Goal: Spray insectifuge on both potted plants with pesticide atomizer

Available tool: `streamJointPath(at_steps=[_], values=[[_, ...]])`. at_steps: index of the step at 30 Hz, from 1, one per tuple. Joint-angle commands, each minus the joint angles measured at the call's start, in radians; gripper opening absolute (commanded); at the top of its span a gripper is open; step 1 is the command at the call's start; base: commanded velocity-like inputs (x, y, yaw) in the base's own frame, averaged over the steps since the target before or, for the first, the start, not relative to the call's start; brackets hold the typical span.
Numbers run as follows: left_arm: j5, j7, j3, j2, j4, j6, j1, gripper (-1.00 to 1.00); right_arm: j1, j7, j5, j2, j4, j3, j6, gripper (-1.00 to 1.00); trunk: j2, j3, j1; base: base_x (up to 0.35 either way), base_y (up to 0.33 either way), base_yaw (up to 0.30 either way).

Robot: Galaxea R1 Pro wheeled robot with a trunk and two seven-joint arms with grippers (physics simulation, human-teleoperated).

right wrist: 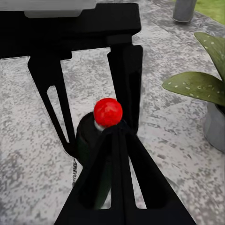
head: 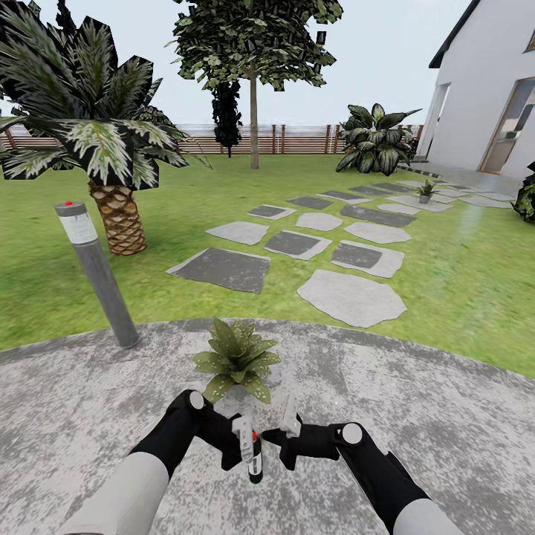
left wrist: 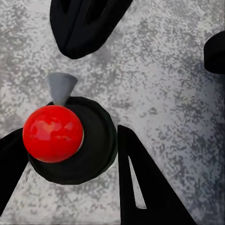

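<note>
Pesticide atomizer (head: 255,455), upright with its long axis vertical, sits grasped in the left end effector (head: 247,438) over the gravel patio (head: 446,416), the released right end effector (head: 288,425) just beside it, and the nearer potted plant (head: 238,360) close ahead.

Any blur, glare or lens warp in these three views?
Head view: strong wide-angle warp, the lamp post leans and the patio edge bows; flat light, no cast shadows. Left wrist view: atomizer top close and soft-edged, a faint highlight on its red ball. Right wrist view: sharp, the dark fingers unshaded silhouettes, plant cropped.
</note>
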Motion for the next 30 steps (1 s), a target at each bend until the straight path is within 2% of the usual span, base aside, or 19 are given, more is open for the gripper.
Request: streamJointPath(at_steps=[1, 3, 6, 8, 12, 13, 16, 19, 21, 23, 24, 25, 26, 27, 28, 29, 30], values=[[-0.011, -0.003, 0.005, 0.007, 0.0, -0.002, 0.0, -1.0, 0.0, 0.0, 0.01, 0.0, 0.0, -0.001, -0.009, -1.0, 0.0, -0.001, 0.0, 0.0, 0.0, 0.0], [-0.021, -0.003, 0.005, 0.047, 0.001, -0.002, 0.0, -1.0, 0.0, 0.0, 0.01, 0.0, 0.001, -0.001, -0.009, -1.0, 0.0, -0.001, 0.0, 0.0, 0.0, 0.0], [-0.027, -0.006, 0.005, 0.131, 0.002, -0.002, 0.004, -1.0, 0.0, 0.0, 0.012, -0.003, 0.003, -0.001, -0.01, -1.0, 0.0, -0.001, 0.0, 0.0, 0.0, 0.0], [-0.026, -0.007, 0.006, 0.171, -0.004, -0.002, 0.026, -1.0, 0.0, 0.0, 0.018, -0.006, 0.005, -0.001, -0.01, -1.0, 0.0, -0.001, 0.0, 0.0, 0.0, 0.0], [-0.027, -0.002, 0.007, 0.238, -0.012, 0.001, 0.059, -1.0, 0.0, -0.001, 0.099, -0.008, 0.006, -0.004, -0.01, -1.0, 0.0, -0.001, 0.0, 0.0, 0.0, 0.0], [-0.028, -0.001, 0.007, 0.252, -0.012, 0.002, 0.062, -1.0, 0.0, -0.001, 0.108, -0.008, 0.006, -0.006, -0.01, 1.0, 0.0, -0.001, 0.0, 0.0, 0.0, 0.0], [-0.035, 0.003, 0.015, 0.276, -0.012, 0.011, 0.064, -1.0, 0.0, -0.002, 0.117, -0.01, 0.007, -0.008, -0.01, 1.0, 0.0, -0.001, 0.0, 0.0, 0.0, 0.0], [-0.026, 0.066, 0.051, 0.284, -0.009, 0.014, 0.064, -1.0, 0.0, -0.009, 0.119, -0.024, 0.008, -0.018, -0.013, 1.0, 0.0, -0.001, 0.0, 0.0, 0.0, 0.0], [-0.014, 0.154, 0.136, 0.275, 0.001, 0.018, 0.065, -1.0, 0.0, -0.033, 0.116, -0.069, 0.035, -0.046, -0.015, 1.0, 0.0, -0.001, 0.0, 0.0, 0.0, 0.0], [0.023, 0.281, 0.298, 0.263, 0.046, 0.022, 0.08, -1.0, 0.002, -0.113, 0.113, -0.116, 0.136, -0.135, -0.017, 1.0, 0.0, -0.001, 0.0, 0.0, 0.0, 0.0], [0.038, 0.337, 0.363, 0.261, 0.062, 0.022, 0.088, -1.0, 0.003, -0.157, 0.113, -0.126, 0.193, -0.18, -0.019, 1.0, 0.0, -0.001, 0.0, 0.0, 0.0, 0.0], [0.06, 0.425, 0.461, 0.26, 0.077, 0.019, 0.103, -1.0, 0.003, -0.244, 0.113, -0.142, 0.284, -0.244, -0.023, 1.0, 0.0, -0.001, 0.0, 0.0, 0.0, 0.0], [0.075, 0.478, 0.52, 0.26, 0.082, 0.017, 0.115, -1.0, 0.004, -0.306, 0.113, -0.151, 0.335, -0.278, -0.028, 1.0, 0.0, -0.001, 0.0, 0.0, 0.0, 0.0], [0.102, 0.547, 0.61, 0.259, 0.087, 0.01, 0.138, -1.0, 0.004, -0.407, 0.113, -0.16, 0.396, -0.315, -0.04, 1.0, 0.0, -0.001, 0.0, 0.0, 0.0, 0.0], [0.137, 0.601, 0.694, 0.258, 0.089, -0.01, 0.159, -1.0, 0.004, -0.521, 0.111, -0.163, 0.449, -0.339, -0.056, 1.0, 0.0, -0.001, 0.0, 0.0, 0.0, 0.0], [0.162, 0.632, 0.741, 0.258, 0.091, -0.038, 0.174, -1.0, 0.004, -0.605, 0.11, -0.163, 0.485, -0.35, -0.071, 1.0, 0.0, -0.001, 0.0, 0.0, 0.0, 0.0], [0.2, 0.672, 0.796, 0.256, 0.093, -0.1, 0.2, -1.0, 0.005, -0.743, 0.107, -0.158, 0.547, -0.359, -0.118, 1.0, 0.0, -0.001, 0.0, 0.0, 0.0, 0.0]])
